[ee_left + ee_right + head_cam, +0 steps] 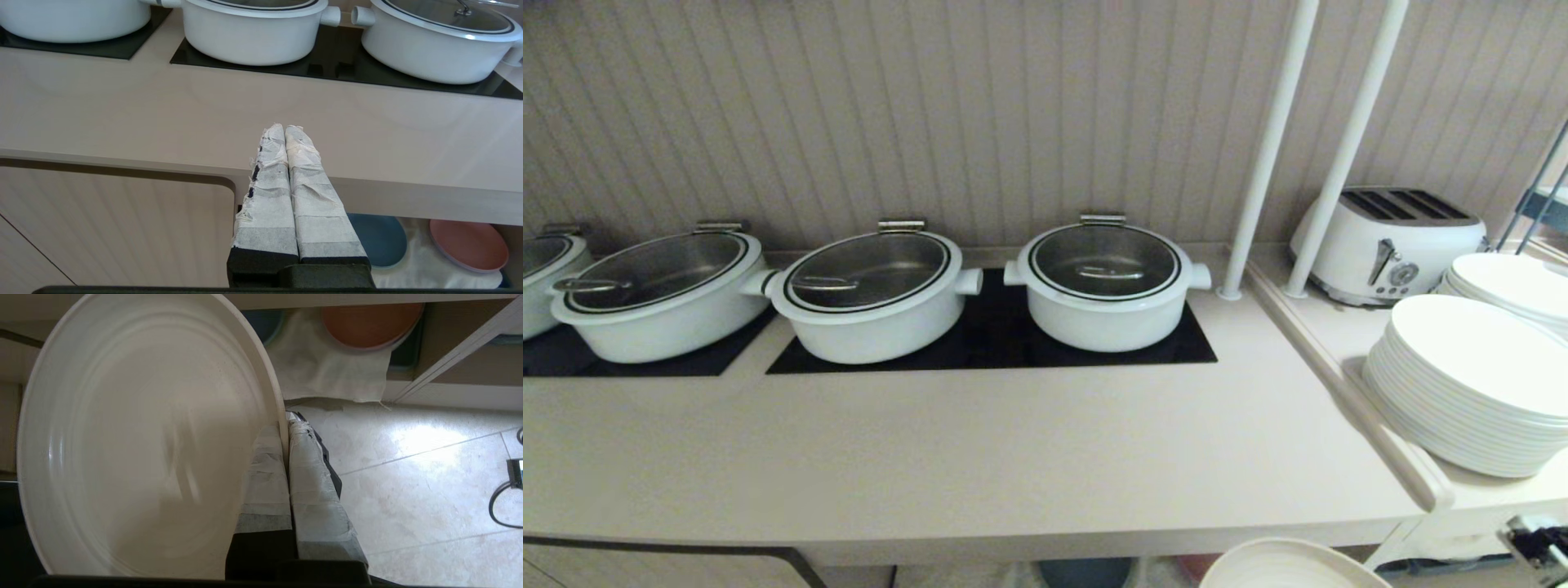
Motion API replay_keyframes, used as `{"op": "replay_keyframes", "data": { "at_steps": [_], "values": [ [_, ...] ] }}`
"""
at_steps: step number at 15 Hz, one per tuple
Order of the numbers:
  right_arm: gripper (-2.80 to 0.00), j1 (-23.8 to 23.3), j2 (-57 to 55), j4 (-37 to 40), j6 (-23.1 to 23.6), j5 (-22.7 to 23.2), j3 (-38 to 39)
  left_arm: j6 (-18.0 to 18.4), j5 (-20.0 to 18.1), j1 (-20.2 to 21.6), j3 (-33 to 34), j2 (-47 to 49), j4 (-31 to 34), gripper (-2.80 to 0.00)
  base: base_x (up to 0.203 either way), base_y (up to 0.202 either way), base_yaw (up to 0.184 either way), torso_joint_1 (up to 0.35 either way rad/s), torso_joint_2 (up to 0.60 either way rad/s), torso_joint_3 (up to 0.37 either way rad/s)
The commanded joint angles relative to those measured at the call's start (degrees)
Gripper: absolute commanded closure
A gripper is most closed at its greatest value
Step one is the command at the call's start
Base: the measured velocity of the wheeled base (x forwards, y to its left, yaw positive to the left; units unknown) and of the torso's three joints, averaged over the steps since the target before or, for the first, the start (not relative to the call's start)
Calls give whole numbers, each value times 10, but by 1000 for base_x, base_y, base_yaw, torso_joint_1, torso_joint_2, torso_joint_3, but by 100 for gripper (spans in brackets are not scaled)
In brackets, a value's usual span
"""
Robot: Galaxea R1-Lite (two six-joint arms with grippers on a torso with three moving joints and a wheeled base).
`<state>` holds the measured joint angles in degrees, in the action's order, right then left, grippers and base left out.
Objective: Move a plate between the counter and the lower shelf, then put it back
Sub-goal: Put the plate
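My right gripper (pixel 286 420) is shut on the rim of the cream-beige plate (pixel 143 437), holding it out in front of the cabinet and over the floor, a little above counter height. In the head view the plate's edge (pixel 1286 565) peeks up in front of the counter's front edge (pixel 931 457). The lower shelf (pixel 327 371), draped with a white cloth, lies beyond the plate. My left gripper (pixel 284 128) hangs shut and empty in front of the counter (pixel 163 114).
Several white lidded pots (pixel 1104 286) stand on black panels at the back of the counter. A toaster (pixel 1388 245) and stacked white plates (pixel 1470 384) fill the right side ledge. A blue plate (pixel 382 241) and a pink plate (pixel 470 245) lie on the shelf cloth.
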<state>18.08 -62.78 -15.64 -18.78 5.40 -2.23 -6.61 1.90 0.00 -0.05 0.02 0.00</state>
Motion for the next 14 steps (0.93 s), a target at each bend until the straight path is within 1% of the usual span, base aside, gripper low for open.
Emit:
{"op": "replay_keyframes", "data": {
  "at_steps": [1, 3, 5, 10, 14],
  "values": [
    [0, 0, -38, -5, -2, 1, -22, -1, 0, 0, 0, 0, 0, 0, 0, 0, 0, 0, 0, 0],
    [0, -1, -58, -8, -19, 0, -40, -1, 0, 0, 0, 0, 0, 0, 0, 0, 0, 0, 0, 0],
    [0, -2, -76, -10, -25, 0, -48, -1, 0, 0, 0, 0, 0, 0, 0, 0, 0, 0, 0, 0],
    [0, -10, -124, -10, -27, 1, -106, -1, 0, 0, 0, 0, 0, 0, 0, 0, 0, 0, 0, 0],
    [0, -9, -216, -14, -25, 2, -163, -1, 0, 0, 0, 0, 0, 0, 0, 0, 0, 0, 0, 0]
  ]
}}
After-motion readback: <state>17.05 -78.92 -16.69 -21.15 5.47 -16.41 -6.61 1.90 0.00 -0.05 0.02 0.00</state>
